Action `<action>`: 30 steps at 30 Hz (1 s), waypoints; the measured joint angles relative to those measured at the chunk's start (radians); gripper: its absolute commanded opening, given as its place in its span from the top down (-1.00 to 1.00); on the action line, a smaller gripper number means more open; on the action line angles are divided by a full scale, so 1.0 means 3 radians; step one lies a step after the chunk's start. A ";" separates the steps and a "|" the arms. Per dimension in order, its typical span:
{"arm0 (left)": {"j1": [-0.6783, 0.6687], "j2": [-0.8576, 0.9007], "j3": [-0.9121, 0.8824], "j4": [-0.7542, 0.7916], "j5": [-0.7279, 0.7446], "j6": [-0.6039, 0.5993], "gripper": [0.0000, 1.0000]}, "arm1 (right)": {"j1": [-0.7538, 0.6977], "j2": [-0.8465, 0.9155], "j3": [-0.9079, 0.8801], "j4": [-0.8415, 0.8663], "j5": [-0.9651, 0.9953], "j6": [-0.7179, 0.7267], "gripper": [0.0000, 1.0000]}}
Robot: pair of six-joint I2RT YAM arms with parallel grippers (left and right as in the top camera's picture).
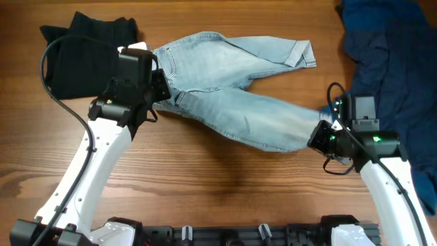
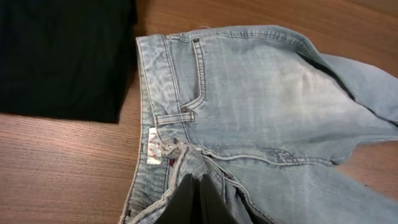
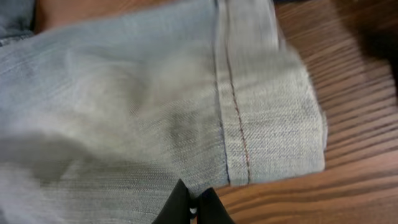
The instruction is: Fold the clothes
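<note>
two arms work on one pair of pale blue jeans [image 1: 232, 89], which lies across the upper middle of the overhead frame on the wooden table [image 1: 205, 184]. the waistband [image 2: 155, 124] sits at the left. one leg runs to the upper right, and the other slants down toward the right edge.

the left gripper [image 2: 196, 200] enters from the bottom edge of its wrist view. its dark fingers are pressed together on bunched denim at the waistband, so it holds the jeans. the right gripper [image 3: 194, 210] shows at the bottom of its own view, with its tips narrow and pinching the edge of the lower leg just beside the stitched hem [image 3: 239, 124].

a black garment [image 1: 89, 51] lies in the upper left of the overhead frame, just beside the waistband. a dark blue garment [image 1: 389, 61] fills the upper right and the right edge, apart from the jeans.
</note>
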 measured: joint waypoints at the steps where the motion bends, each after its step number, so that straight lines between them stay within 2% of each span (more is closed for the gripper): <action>1: 0.0000 0.0000 0.0000 -0.0001 0.0000 0.0000 0.92 | 0.0000 0.0052 0.0000 0.0029 0.0000 -0.0027 0.91; 4: 0.0000 0.0000 0.0000 -0.0013 0.0000 0.0000 0.92 | -0.0006 0.0352 0.0000 0.0352 -0.0074 -0.0117 0.91; 9: 0.0000 0.0000 0.0000 -0.0151 0.0000 0.0000 0.92 | -0.0011 0.1283 0.0000 0.1076 -0.0313 -0.0276 0.91; 14: 0.0000 0.0000 0.0000 -0.0292 0.0000 0.0000 0.92 | -0.0028 0.1500 0.0085 0.1280 -0.0314 -0.0312 0.90; 15: 0.0000 0.0000 0.0000 -0.0310 0.0000 0.0000 0.92 | -0.0050 0.1500 0.0153 0.1275 -0.0314 -0.0314 0.85; 17: 0.0000 0.0000 0.0000 -0.0331 0.0000 0.0000 0.92 | -0.0136 0.1500 0.0362 0.1282 -0.0313 -0.0350 0.18; 21: 0.0000 0.0000 0.0000 -0.0332 0.0000 0.0000 0.92 | -0.0238 0.1500 0.0580 0.1240 -0.0317 -0.0399 -0.44; 23: 0.0000 0.0000 0.0000 -0.0333 0.0000 0.0000 0.92 | -0.0240 0.1500 0.0595 0.1094 -0.0320 -0.0394 -0.50; 30: 0.0000 0.0000 0.0000 -0.0341 0.0000 0.0000 0.92 | -0.0240 0.1500 0.0598 0.0427 -0.0328 -0.0395 -0.50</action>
